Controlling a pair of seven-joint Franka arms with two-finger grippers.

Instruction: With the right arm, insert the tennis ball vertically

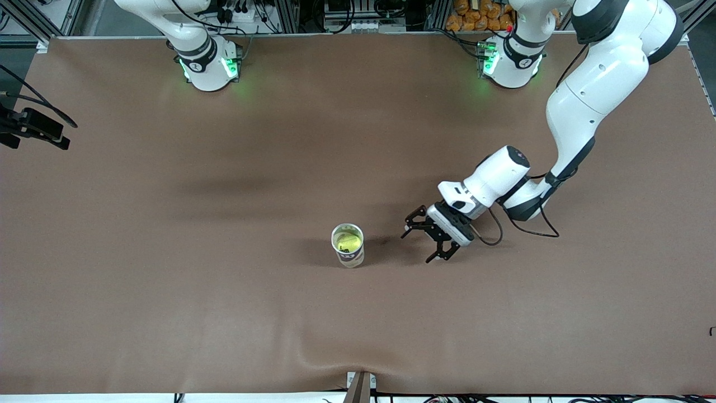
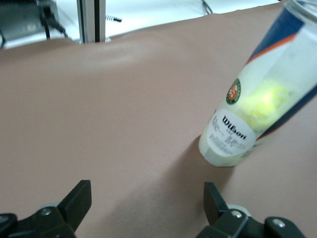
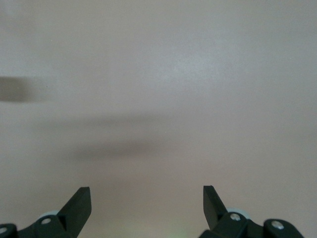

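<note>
A clear tube can (image 1: 348, 245) stands upright near the middle of the brown table (image 1: 168, 280). A yellow tennis ball (image 1: 347, 242) lies inside it. My left gripper (image 1: 418, 246) hangs low beside the can, toward the left arm's end, open and holding nothing. In the left wrist view the can (image 2: 257, 114) shows its Wilson label and the ball (image 2: 265, 101) glows through the wall; the left gripper (image 2: 147, 198) has only table between its fingers. My right gripper (image 3: 147, 198) is open over bare table; the front view shows only that arm's base (image 1: 207, 61) and gripper.
My black right gripper hangs high over the table at the right arm's end. A clamp (image 1: 361, 386) sits at the table edge nearest the front camera, with a wrinkle in the brown cover around it. The left arm's base (image 1: 512, 59) stands at the back.
</note>
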